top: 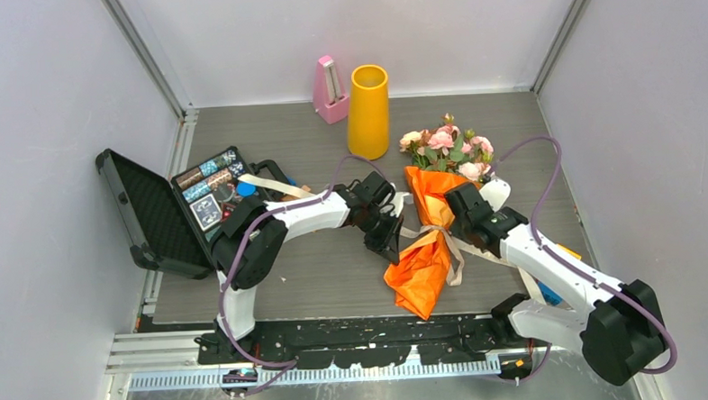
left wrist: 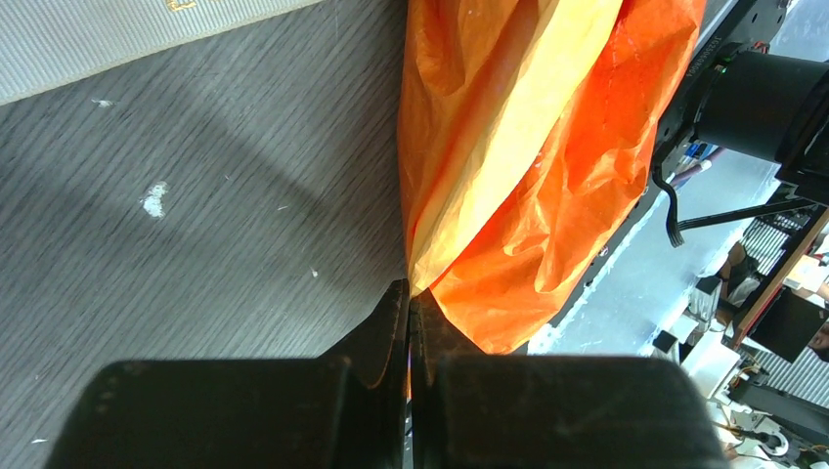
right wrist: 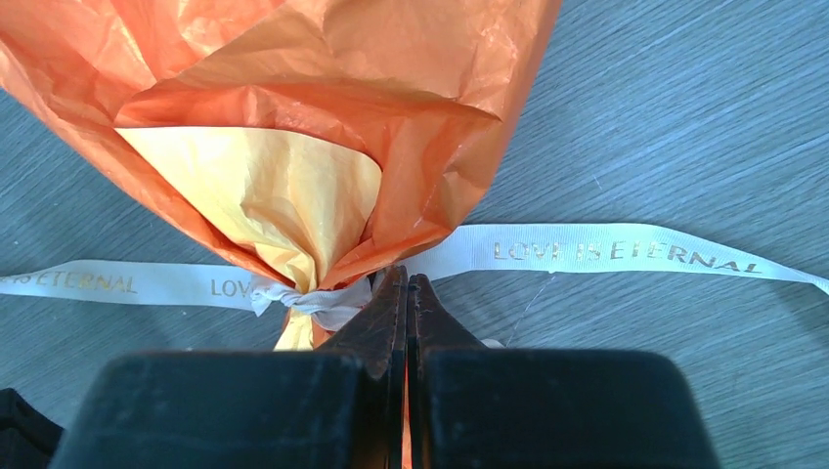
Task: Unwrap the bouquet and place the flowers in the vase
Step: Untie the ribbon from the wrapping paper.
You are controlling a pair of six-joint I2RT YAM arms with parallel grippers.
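Left claw (top: pixel 395 245) and right claw (top: pixel 454 224) are both pressed together, with no gap between the fingers. At the far left of the table (top: pixel 318 278) a black case (top: pixel 144 218) lies open, with small items in its lower half. Next comes the left claw, low over the table. In its wrist view the tips meet the edge of the orange paper (left wrist: pixel 528 147), but I cannot tell if a fold of paper is caught between them. Near the back wall a pink metronome (top: pixel 329 91) stands, and just beside it on the right the vase (top: pixel 368 111) stands upright. The bouquet (top: pixel 430 197) lies on the table, right of the vase and a little nearer, wrapped. Its flowers (top: pixel 447 146) point to the back wall and the paper tail points to the near edge. A beige ribbon (right wrist: pixel 626 249) is tied around the narrow waist, and its ends lie flat on the table on both sides. The right claw reaches this waist from the right. In its wrist view the tips touch the knot, and I cannot tell whether they hold it.
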